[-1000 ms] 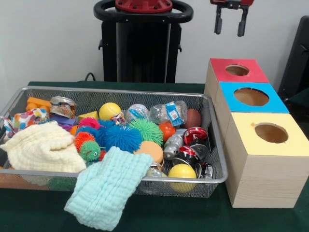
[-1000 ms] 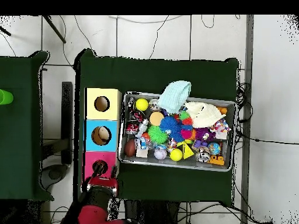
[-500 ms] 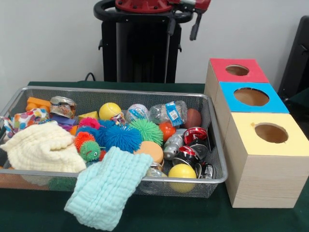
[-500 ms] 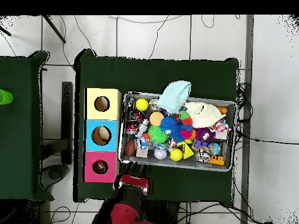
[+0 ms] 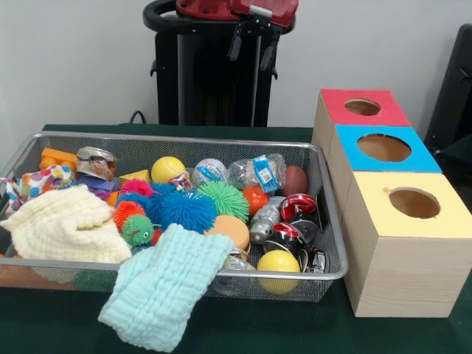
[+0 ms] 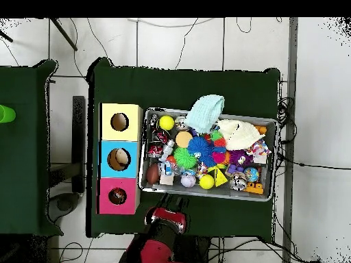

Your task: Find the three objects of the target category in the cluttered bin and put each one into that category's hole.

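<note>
Front view: the gripper (image 5: 252,48) hangs empty at twelve o'clock, fingers apart, above the mesh bin (image 5: 328,221). Red-and-black cans (image 5: 298,206) lie at its four o'clock corner; their lettering is unreadable. Overhead view: the gripper (image 6: 171,203) sits at six o'clock, just outside the bin (image 6: 275,157); the hole boxes (image 6: 119,158) stand at nine.

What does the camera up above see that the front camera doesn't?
Only the overhead view shows the tiled floor with cables, and a second green table beside the boxes. Only the front view shows the boxes' wooden sides and the pale wall behind. Both show the mesh bin of toys, the mint cloth draped over its rim, and the red, blue and yellow hole boxes.
</note>
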Available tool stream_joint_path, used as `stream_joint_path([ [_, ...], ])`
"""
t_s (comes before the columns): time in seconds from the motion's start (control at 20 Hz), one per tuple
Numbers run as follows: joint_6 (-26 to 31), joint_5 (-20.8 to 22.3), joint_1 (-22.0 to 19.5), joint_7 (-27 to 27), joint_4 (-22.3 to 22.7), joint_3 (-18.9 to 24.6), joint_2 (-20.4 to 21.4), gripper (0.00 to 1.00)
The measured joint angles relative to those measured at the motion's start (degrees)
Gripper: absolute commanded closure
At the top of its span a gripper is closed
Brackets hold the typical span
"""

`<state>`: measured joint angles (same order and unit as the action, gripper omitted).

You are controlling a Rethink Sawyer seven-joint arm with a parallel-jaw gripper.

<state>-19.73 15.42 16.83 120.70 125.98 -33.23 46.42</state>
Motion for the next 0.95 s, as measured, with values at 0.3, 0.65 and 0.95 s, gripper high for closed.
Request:
stream_joint_path([
  [0.3,-0.3,0.4,-0.5,0.0,0.0,-0.1,-1.0,0.00],
  [0.65,-0.3,2.2,-1.2,0.0,0.0,-0.1,-1.0,0.00],
  [0.95,-0.3,3.4,-1.4,0.0,0.0,-0.1,-0.7,1.00],
])
